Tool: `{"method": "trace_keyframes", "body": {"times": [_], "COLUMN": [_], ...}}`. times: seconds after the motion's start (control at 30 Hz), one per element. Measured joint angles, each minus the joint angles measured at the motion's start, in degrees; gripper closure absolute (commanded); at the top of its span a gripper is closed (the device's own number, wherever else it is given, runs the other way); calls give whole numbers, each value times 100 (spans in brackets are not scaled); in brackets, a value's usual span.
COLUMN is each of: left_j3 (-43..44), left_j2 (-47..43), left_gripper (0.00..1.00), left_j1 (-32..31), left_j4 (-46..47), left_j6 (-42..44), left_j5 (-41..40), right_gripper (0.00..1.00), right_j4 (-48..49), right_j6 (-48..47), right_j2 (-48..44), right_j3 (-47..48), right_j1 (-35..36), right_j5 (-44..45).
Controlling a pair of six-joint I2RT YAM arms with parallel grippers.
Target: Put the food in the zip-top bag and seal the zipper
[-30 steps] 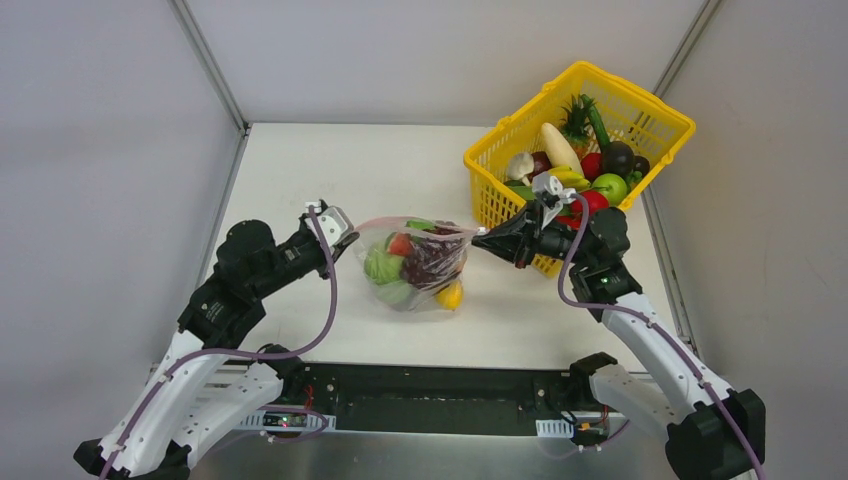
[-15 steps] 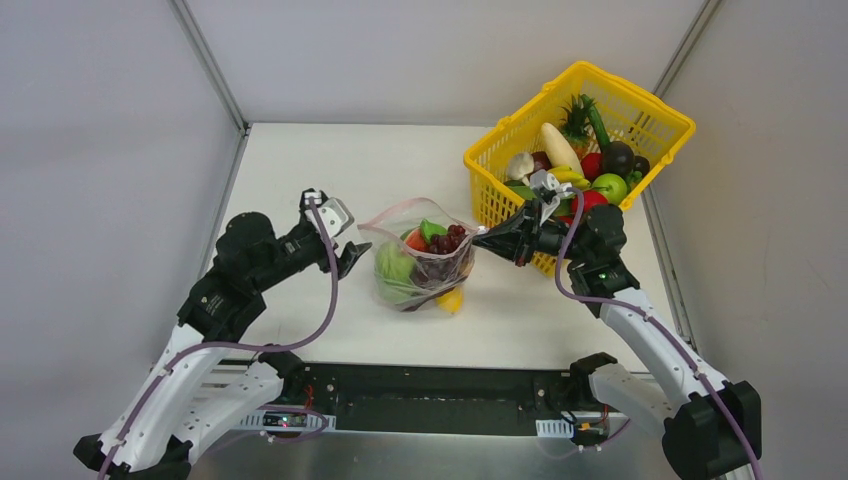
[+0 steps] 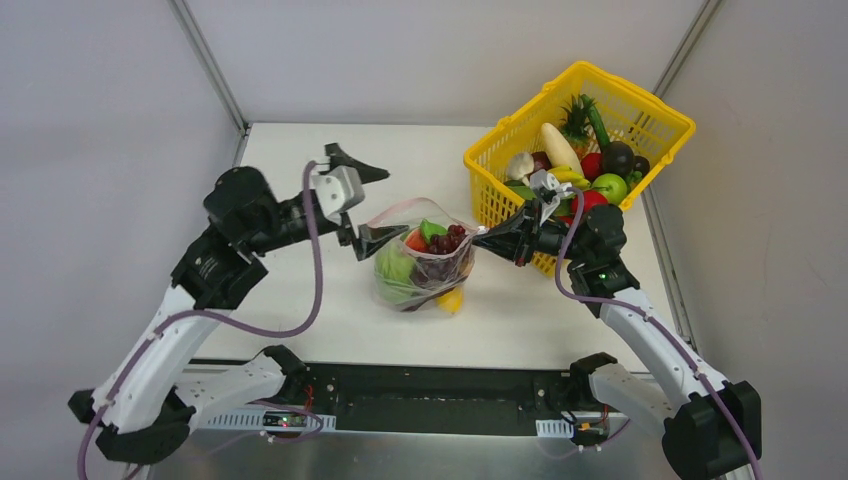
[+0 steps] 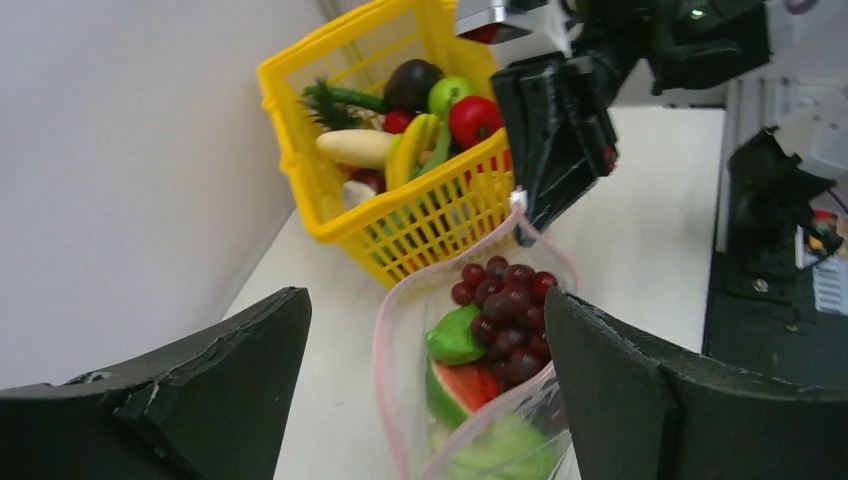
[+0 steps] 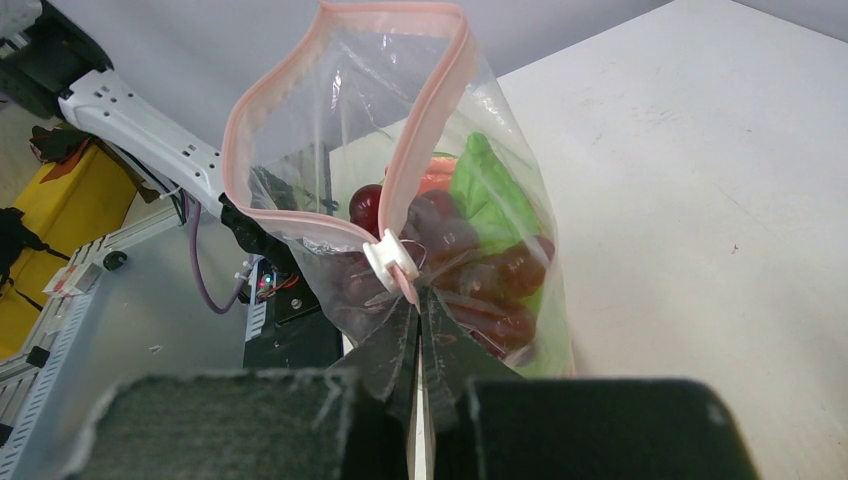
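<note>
The clear zip-top bag stands mid-table with its mouth gaping. Inside are food pieces: a green cabbage, purple grapes, a watermelon slice; a yellow fruit shows at its lower right. The pink zipper loops round the open mouth. My right gripper is shut on the bag's right corner beside the white slider. My left gripper hangs open at the bag's left end. In the left wrist view the mouth lies between its fingers, ungripped.
A yellow lattice basket full of more toy fruit and vegetables stands at the back right, just behind my right gripper. Grey walls close in the table on the left, back and right. A black rail runs along the near edge.
My left gripper opened, let go of the bag's left end and rose toward the back. The bag's mouth, stretched flat before, sagged open. The right gripper kept its hold.
</note>
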Motion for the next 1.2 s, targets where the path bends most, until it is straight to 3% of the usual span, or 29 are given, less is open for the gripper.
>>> {"method": "trace_keyframes", "body": {"times": [0.17,0.33,0.57,0.87,1.2], "left_j3": [1043,1333,1716,1891,2194], "left_j2": [1202,2059,2990,3254,3462], "left_gripper": [12,17,40,55,46], "left_j1": [-1062,-1340,-1908,-2111,-2162], "left_j4": [-407,-455,-678,-743,-1187], "left_j6": [603,815,953,876,855], "left_j5": [-28,39,-28,-310,-715], "right_gripper": [100,100,100,100,100], "right_j4": [0,0,-87,-256,-275], "right_j6": [0,-4,-50,-157,-177], "right_j2": [0,-13,-122,-247,-262], "right_j3": [0,0,0,0,0], "right_j1": [0,0,0,0,0], "right_j5": [2,0,0,22,46]}}
